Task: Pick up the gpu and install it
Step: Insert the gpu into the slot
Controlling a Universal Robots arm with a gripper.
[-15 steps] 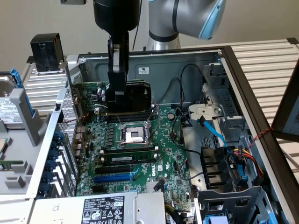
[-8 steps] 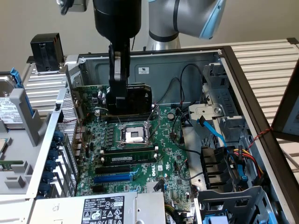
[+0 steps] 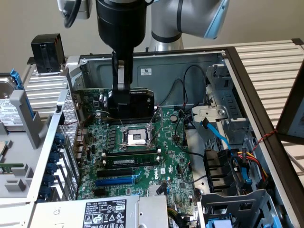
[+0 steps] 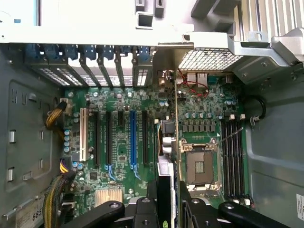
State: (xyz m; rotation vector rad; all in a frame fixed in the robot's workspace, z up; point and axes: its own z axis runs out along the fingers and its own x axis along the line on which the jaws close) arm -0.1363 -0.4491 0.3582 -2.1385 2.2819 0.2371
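Gripper (image 3: 118,97): you have it clamped on the gpu (image 3: 141,102) | gpu: upright, upper centre of exterior view, directly above the CPU socket (image 3: 137,137) in frame | motherboard (image 3: 166,156) contact: cannot tell.

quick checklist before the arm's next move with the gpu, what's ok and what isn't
1. Grip: gripper shut on the gpu, ok.
2. Card orientation: held edge-on in the wrist view, ok.
3. Position over a slot: hangs by the cpu socket, off the blue slot, not ok.
4. Blue slot free of cards: ok.
5. Yellow cables away from the slots: ok.
6. Contact edge facing the board: cannot tell.
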